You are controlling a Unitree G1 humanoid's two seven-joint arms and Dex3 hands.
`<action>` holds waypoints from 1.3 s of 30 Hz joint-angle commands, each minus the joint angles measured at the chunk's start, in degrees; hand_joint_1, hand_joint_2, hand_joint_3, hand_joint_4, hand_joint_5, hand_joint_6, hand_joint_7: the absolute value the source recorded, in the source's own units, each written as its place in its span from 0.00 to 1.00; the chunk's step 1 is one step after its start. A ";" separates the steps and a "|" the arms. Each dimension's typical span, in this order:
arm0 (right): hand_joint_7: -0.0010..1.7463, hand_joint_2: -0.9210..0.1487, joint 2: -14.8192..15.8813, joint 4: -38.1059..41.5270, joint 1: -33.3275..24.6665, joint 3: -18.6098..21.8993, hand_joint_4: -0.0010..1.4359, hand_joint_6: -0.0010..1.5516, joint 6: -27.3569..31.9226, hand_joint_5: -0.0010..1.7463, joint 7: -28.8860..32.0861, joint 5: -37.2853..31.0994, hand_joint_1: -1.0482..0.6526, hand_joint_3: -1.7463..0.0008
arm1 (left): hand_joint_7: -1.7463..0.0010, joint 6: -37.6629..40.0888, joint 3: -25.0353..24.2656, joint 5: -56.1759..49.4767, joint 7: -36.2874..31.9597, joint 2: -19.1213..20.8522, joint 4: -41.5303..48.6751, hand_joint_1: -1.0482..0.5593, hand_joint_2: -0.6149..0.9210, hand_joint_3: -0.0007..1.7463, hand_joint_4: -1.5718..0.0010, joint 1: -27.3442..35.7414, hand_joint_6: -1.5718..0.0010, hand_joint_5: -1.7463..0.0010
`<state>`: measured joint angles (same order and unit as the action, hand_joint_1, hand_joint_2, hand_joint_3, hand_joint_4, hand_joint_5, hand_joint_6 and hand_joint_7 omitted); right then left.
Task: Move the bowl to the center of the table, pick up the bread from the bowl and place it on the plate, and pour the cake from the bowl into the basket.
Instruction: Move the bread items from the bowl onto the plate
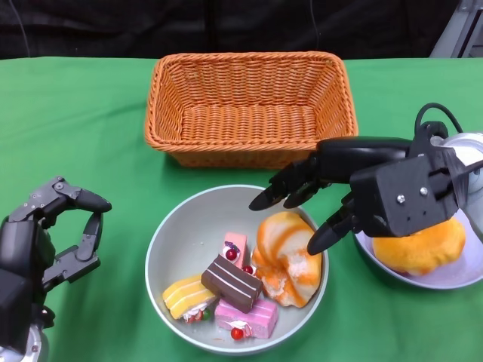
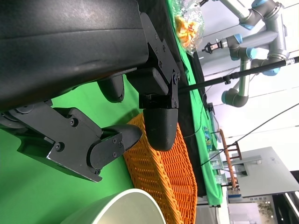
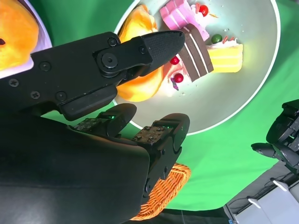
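Observation:
A pale grey bowl (image 1: 181,234) sits in front of me, just before the orange wicker basket (image 1: 249,105). In it lie a swirled orange-and-white bread (image 1: 287,260) and several cake slices: chocolate (image 1: 230,283), yellow (image 1: 187,298) and pink (image 1: 249,317). My right hand (image 1: 355,188) hovers over the bowl's right rim and the bread, fingers spread and holding nothing. The right wrist view shows its fingertips (image 3: 161,42) above the bread (image 3: 138,86) and the chocolate cake (image 3: 196,51). My left hand (image 1: 53,234) hangs left of the bowl, fingers nearly closed and empty.
A pale plate (image 1: 468,268) at the right edge carries an orange bun (image 1: 419,245), partly under my right hand. The green cloth covers the table. In the left wrist view, the basket (image 2: 163,177) and the bowl's rim (image 2: 126,205) lie beyond my left hand (image 2: 117,116).

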<state>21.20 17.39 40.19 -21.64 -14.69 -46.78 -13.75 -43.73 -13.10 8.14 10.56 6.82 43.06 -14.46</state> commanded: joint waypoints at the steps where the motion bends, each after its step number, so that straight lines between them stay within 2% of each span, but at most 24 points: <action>1: 0.00 0.00 0.45 -0.76 1.28 -0.66 0.44 0.35 0.21 0.03 -0.89 -0.64 0.09 0.93 | 0.26 -0.27 -0.04 -0.58 -1.02 0.41 -0.45 0.60 0.80 0.56 0.51 0.77 0.53 0.00; 4: 0.00 0.00 0.15 -1.66 1.78 -1.60 0.42 0.35 1.11 0.02 -1.45 -1.48 0.09 0.93 | 0.26 -0.59 0.04 -0.72 -1.08 0.11 -0.63 0.60 0.80 0.56 0.51 0.86 0.53 0.00; 16: 0.00 0.00 0.07 -1.84 2.30 -4.56 0.38 0.35 -5.04 0.00 1.55 -7.66 0.10 0.94 | 0.26 0.29 0.18 -0.88 -1.45 -0.54 -2.45 0.60 0.81 0.56 0.51 1.73 0.53 0.00; 28: 0.00 0.00 1.02 -3.97 2.61 -8.26 0.32 0.36 -12.17 0.00 7.80 -20.00 0.05 0.95 | 0.27 0.26 0.48 -0.53 -1.82 -0.78 -2.76 0.61 0.83 0.52 0.51 1.66 0.52 0.00; 39: 0.00 0.00 0.43 -2.54 3.82 -10.10 0.31 0.36 -13.90 0.00 10.95 -25.78 0.05 0.95 | 0.27 -0.28 0.56 -0.48 -1.52 -0.75 -2.22 0.61 0.83 0.53 0.50 1.56 0.52 0.00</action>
<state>21.24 14.27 42.56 -31.36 -28.47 -36.39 -39.03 -43.67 -12.25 7.38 9.27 5.52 41.03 -13.06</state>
